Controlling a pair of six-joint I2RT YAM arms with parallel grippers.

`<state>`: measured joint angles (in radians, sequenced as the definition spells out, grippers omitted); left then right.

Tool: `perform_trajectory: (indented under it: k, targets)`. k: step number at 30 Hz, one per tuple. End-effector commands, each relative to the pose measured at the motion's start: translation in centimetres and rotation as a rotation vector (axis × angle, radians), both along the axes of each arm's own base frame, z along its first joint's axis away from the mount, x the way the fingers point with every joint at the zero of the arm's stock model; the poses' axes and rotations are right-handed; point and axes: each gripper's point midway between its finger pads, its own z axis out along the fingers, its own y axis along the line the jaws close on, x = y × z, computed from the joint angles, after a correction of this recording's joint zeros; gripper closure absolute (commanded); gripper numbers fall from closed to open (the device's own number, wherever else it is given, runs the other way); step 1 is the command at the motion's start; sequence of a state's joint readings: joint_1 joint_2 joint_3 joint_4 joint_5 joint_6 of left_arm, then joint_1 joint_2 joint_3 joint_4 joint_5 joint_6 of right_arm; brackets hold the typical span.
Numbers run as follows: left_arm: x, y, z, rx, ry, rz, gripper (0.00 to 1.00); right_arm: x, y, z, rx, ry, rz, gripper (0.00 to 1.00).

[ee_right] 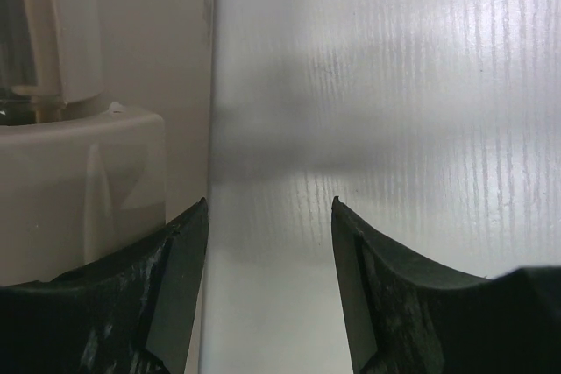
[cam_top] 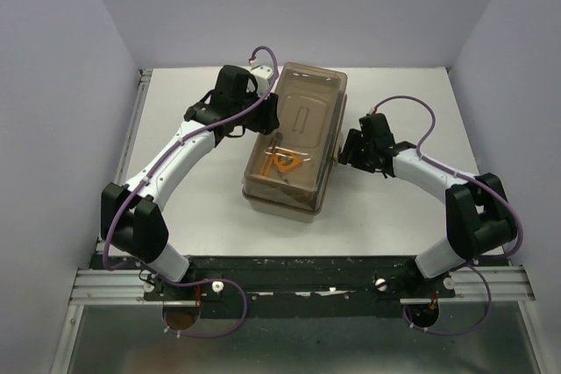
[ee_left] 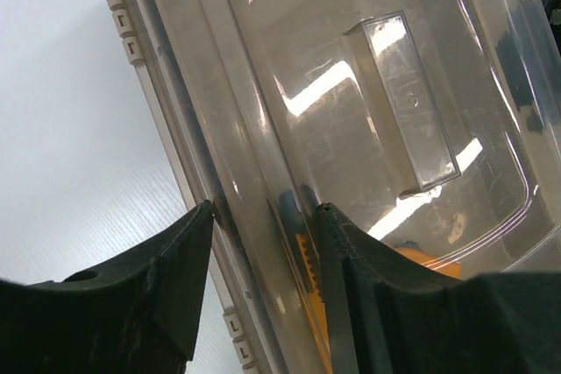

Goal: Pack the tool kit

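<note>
The beige toolbox point(cam_top: 263, 201) stands in the middle of the table with its smoky brown lid point(cam_top: 307, 111) down. Orange-and-black tools point(cam_top: 282, 164) show through the lid. My left gripper point(cam_top: 267, 116) is at the box's far left edge. In the left wrist view, this gripper point(ee_left: 265, 208) is open and straddles the lid's rim point(ee_left: 188, 120), one finger outside it and one over the lid, with an orange tool point(ee_left: 307, 260) under the plastic. My right gripper point(cam_top: 344, 153) is at the box's right side. In the right wrist view it point(ee_right: 269, 203) is open and empty beside the beige wall point(ee_right: 79, 181).
The white table point(cam_top: 394, 208) is walled in by pale panels at left, right and back. A metal rail point(cam_top: 298, 282) with the arm bases runs along the near edge. The lid has a recessed handle point(ee_left: 408, 102) in its middle.
</note>
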<state>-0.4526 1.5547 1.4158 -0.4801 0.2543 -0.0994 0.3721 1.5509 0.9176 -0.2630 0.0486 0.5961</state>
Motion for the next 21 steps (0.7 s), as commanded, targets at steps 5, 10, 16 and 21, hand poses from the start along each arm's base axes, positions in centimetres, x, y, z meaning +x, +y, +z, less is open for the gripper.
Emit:
perform_trajectory:
  k: [5,10,16,21]
  targets:
    - [-1.1,0.0,-3.2,0.03,0.118,-0.029,0.46,1.7,3.0,1.0,0.116,-0.07,0.083,0.34]
    - [-1.3,-0.5,-3.8,0.027,0.138,-0.052,0.48,2.6,3.8,2.2,0.144,-0.125,0.117,0.34]
    - [-1.5,-1.0,-4.1,0.03,0.141,-0.075,0.51,3.2,4.6,2.9,0.169,-0.159,0.147,0.34]
    - [-1.8,-1.5,-4.2,0.027,0.14,-0.101,0.51,3.4,5.0,3.2,0.19,-0.17,0.161,0.34]
